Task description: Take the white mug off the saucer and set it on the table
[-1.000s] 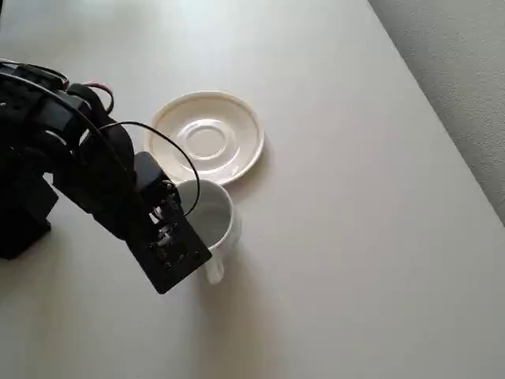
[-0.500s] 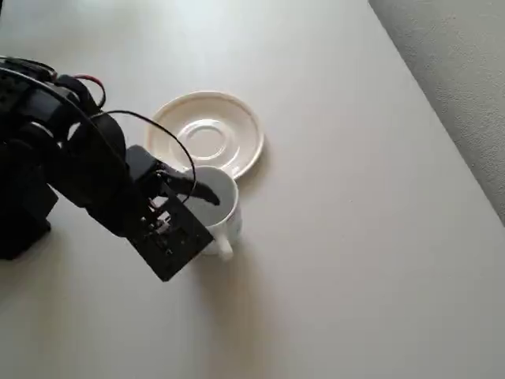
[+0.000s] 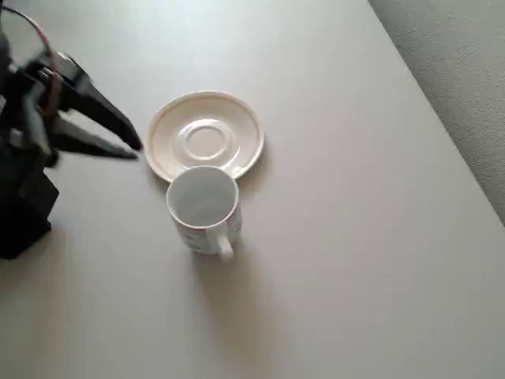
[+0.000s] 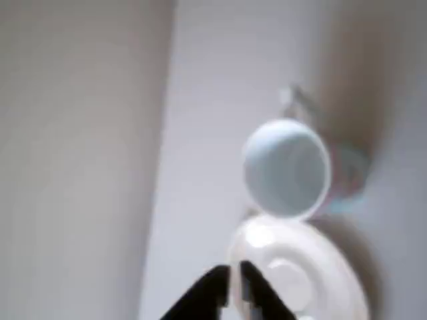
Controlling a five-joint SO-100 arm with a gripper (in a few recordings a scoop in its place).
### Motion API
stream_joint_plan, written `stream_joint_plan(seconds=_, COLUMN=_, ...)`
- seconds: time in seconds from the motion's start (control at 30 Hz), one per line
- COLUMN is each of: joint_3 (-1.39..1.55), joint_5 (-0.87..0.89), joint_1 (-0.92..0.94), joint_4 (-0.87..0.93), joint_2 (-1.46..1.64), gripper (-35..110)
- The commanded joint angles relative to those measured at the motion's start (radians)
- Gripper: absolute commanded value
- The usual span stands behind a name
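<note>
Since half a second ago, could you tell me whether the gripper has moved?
Yes. In the overhead view the gripper has left the white mug and drawn back up-left, its tips now beside the saucer's left rim.

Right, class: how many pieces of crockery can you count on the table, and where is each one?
2. The saucer lies on the table; the white mug stands upright on the table beside it, at its rim.

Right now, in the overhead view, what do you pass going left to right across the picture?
Claw → mug and saucer, overlapping in the order → bare table → floor.
</note>
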Motion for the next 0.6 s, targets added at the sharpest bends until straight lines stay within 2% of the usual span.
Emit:
stream_joint_plan(seconds=0.0, joint_3=0.077, joint_5=0.256, joint_1=-0.368, joint_4=0.132, joint_2=0.337, gripper=-2)
stream_joint_plan(seconds=0.1, joint_3=0.221, joint_5=0.318, joint_1=-0.472, joint_4=0.123, joint_2=0.345, gripper=-2)
stream_joint_plan(seconds=0.27, joint_3=0.337, joint_5=0.333, joint_1=-0.391, joint_4=0.077, joint_2=0.164, gripper=-2)
stream_joint_plan(seconds=0.37, joint_3=0.523, joint_5=0.282, joint_1=-0.38, joint_4=0.011, joint_2=0.232, gripper=-2)
stream_joint_plan(seconds=0.47, joint_3=0.715, joint_5=0.258, joint_1=-0.376, joint_4=0.005, joint_2=0.428, gripper=-2)
stream_joint_plan(seconds=0.57, joint_3=0.821, joint_5=0.244, joint_1=-0.348, joint_4=-0.008, joint_2=0.437, gripper=-2)
